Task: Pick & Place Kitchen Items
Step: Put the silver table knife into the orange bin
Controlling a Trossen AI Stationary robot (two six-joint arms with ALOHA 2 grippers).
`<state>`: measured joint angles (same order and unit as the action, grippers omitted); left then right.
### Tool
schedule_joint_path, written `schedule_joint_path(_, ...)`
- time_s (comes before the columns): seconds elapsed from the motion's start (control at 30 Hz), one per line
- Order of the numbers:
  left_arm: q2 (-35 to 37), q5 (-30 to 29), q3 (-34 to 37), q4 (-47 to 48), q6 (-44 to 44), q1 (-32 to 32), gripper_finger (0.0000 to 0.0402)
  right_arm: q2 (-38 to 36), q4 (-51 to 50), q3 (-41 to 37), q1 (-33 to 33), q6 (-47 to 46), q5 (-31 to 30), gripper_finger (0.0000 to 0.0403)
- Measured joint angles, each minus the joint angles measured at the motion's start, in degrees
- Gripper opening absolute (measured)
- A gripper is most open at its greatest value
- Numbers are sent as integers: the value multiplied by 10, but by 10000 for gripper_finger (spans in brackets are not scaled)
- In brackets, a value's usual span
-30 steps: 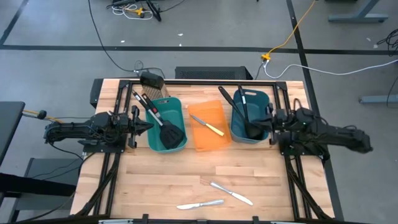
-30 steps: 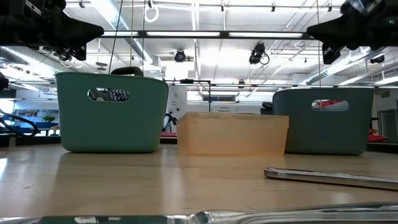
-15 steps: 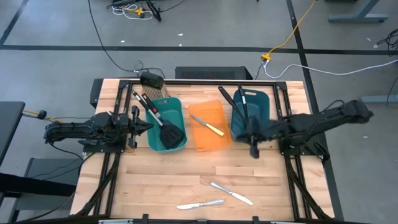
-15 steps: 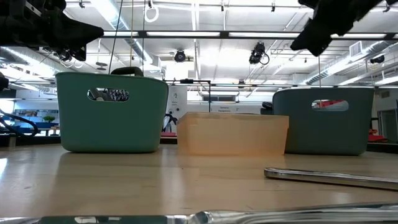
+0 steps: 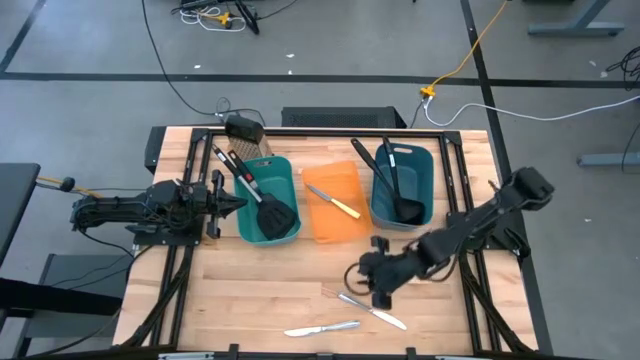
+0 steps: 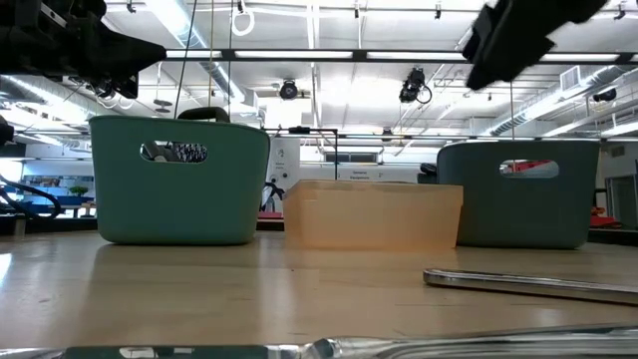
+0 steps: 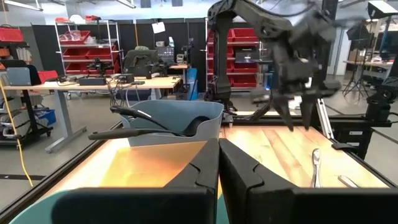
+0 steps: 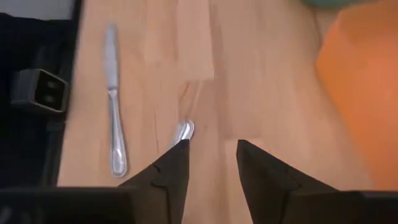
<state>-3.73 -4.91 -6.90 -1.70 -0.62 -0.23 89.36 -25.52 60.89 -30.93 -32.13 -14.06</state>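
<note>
Right gripper point(image 5: 377, 281) is hovering with fingers parted, holding nothing, well above the nearer slim silver table knife point(image 5: 372, 310) lying on the wooden table point(image 5: 250, 290); second silver knife point(image 5: 321, 327) is lying beside it. Left gripper point(image 5: 232, 203) is sitting closed and empty by the teal plastic bin point(image 5: 268, 199).

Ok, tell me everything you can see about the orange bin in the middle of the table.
The orange bin is a shallow rectangular tray of translucent-looking orange plastic, open-topped and sitting flat on the wooden table between two taller teal bins. A yellow-handled knife lies diagonally inside it, the only thing in it. From table level it looks pale orange and lower than its neighbours. No gripper touches it.
</note>
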Motion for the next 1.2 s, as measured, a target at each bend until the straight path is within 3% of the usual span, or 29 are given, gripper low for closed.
schedule_joint_path(0.17, 0, 0, 0, -1, 4, 0, 16, 58, -3, 1, -23, -95, -3, 159)
schedule_joint_path(0.33, 0, 0, 0, -1, 15, 0, 16, 116, 24, 4, -34, -154, 42, 181)
schedule_joint_path(0.63, 0, 0, 0, -1, 15, 0, 16, 167, 18, 62, -42, -148, 23, 190)
schedule_joint_path(1.2, 0, 0, 0, 0, 15, 0, 16, 237, 7, 67, -73, -215, -12, 190)
